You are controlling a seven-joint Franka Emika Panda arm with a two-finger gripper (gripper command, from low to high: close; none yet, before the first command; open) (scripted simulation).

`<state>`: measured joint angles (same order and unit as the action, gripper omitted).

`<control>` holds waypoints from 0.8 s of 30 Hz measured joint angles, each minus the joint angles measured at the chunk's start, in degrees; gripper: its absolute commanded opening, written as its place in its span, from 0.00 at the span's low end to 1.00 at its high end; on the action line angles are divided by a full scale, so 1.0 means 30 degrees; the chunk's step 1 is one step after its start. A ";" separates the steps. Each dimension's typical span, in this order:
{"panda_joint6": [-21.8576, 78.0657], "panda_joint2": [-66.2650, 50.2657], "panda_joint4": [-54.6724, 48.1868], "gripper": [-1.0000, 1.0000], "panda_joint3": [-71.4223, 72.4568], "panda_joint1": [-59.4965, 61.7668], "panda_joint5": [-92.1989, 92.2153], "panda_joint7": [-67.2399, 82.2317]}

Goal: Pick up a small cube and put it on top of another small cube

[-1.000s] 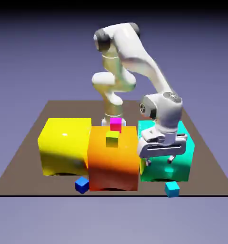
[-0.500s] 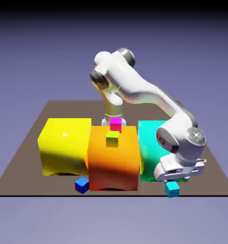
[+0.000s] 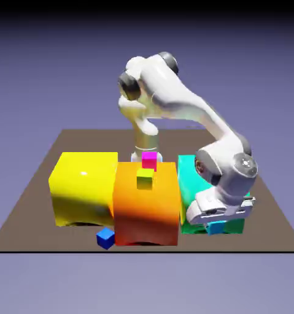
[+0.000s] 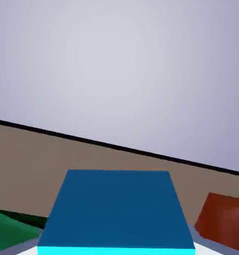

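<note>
Gripper (image 3: 218, 225) low at the table's near edge, closed narrow on the small cyan cube (image 3: 216, 228), which shows just under the hand and clear of the table. Hand view: cyan cube (image 4: 116, 211) fills the lower middle, hiding both fingertips. Arm arches down from the base, wrist bent, hand slightly tilted. Behind the gripper, the turquoise block (image 3: 187, 184) is mostly hidden by the wrist. Magenta cube (image 3: 149, 160) sits well off, atop the orange block (image 3: 146, 211).
</note>
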<state>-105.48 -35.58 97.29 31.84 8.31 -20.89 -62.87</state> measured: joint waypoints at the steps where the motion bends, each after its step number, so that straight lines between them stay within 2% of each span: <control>1: 0.0197 0.0692 0.0211 0.00 -0.0617 -0.0192 0.0439 0.0496; 16: 0.3881 1.1074 0.3888 0.00 -1.0294 -0.2731 0.6819 0.6828; 18: 0.4447 1.1376 0.4314 0.00 -1.0843 -0.2483 0.6882 0.6323; 23: 0.1647 1.1339 0.7079 0.00 -1.0846 -0.3078 0.6881 0.6322; 24: 0.1082 1.1332 0.7636 1.00 -1.0847 -0.2765 0.6882 0.6322</control>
<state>-102.24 -1.58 120.20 -0.70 0.02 -0.24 -43.90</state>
